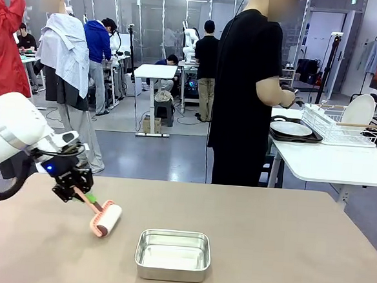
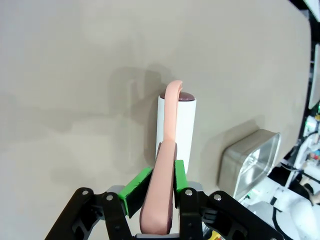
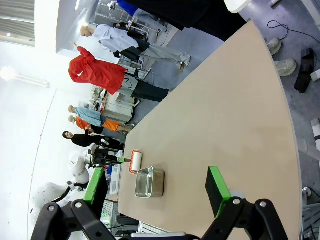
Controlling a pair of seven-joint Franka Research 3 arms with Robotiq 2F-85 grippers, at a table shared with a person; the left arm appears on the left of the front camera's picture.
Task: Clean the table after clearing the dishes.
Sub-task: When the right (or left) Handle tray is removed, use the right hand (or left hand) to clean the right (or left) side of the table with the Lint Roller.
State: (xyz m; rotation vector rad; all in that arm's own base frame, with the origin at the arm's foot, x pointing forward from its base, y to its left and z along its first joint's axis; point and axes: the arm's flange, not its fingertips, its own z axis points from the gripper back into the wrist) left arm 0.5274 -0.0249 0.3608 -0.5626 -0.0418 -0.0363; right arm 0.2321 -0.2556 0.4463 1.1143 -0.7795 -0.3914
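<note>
**Roller pinched in my left, right fingers wide**

My left gripper (image 1: 75,188) hangs over the table (image 1: 279,232) at about 10 o'clock of its top in the front view. Its green pads (image 2: 137,189) are drawn in narrow on the pink handle of the roller (image 1: 106,219). The handle slopes down from my fingers toward 4 o'clock, and the white roll is down at the tabletop; I cannot tell whether it presses on it. In my left wrist view the roll lies straight ahead at 12 o'clock, with the pink arm curving over its end.

The pan (image 1: 172,254) stands at 6 o'clock of the table, near the roller but apart from it.

My right gripper (image 3: 155,186) looks down on the table from well above, fingers spread wide and holding nothing.

Past the far edge at 12 o'clock, a person (image 1: 244,87) in black stands turned toward the side table (image 1: 332,163) at 2 o'clock. There a plate (image 1: 291,128) lies on a dark tray (image 1: 305,138), and a second plate (image 1: 359,109) stands upright in the rack (image 1: 328,128). Any cutlery is too small to tell.
</note>
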